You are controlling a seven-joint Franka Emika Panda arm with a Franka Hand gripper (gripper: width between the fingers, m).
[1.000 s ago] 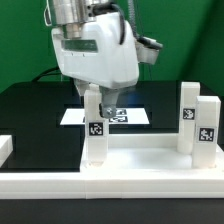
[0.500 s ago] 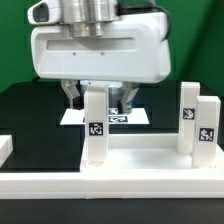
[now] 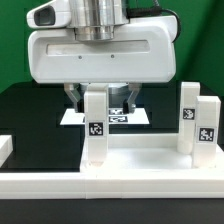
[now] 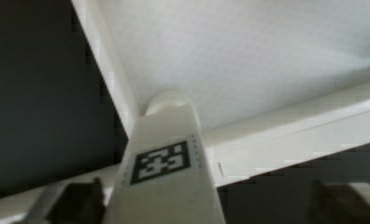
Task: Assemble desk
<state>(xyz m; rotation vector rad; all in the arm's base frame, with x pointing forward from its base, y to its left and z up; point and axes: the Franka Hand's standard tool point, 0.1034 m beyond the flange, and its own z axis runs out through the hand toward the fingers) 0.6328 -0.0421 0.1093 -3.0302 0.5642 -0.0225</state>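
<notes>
Since the frame a second ago, the robot's white two-finger gripper (image 3: pixel 100 97) has turned square to the camera over the short white square plastic leg (image 3: pixel 95 125), and since half a second ago it has barely shifted. It fills the upper centre of the exterior view, with one dark fingertip showing on each side of the leg's top. Whether the pads already press the leg I cannot tell; they bracket it closely, but no contact is clear. In the wrist view the leg (image 4: pixel 168 160) rises up the middle of the picture, its black-and-white tag facing the camera, with the dark fingers (image 4: pixel 75 200) apart at the lower corners, so the jaws stand astride it rather than clenched.

That leg stands upright at lower centre, seemingly in a corner socket of the large white rimmed plastic desk panel (image 3: pixel 140 172) across the bottom. Two more tagged white legs (image 3: pixel 198 125) stand upright at the right edge. Behind, mid-frame, the flat white marker board (image 3: pixel 138 117) lies on the black table (image 3: pixel 30 115). Straddling the leg from above suggests a grasp to seat or twist it home.
</notes>
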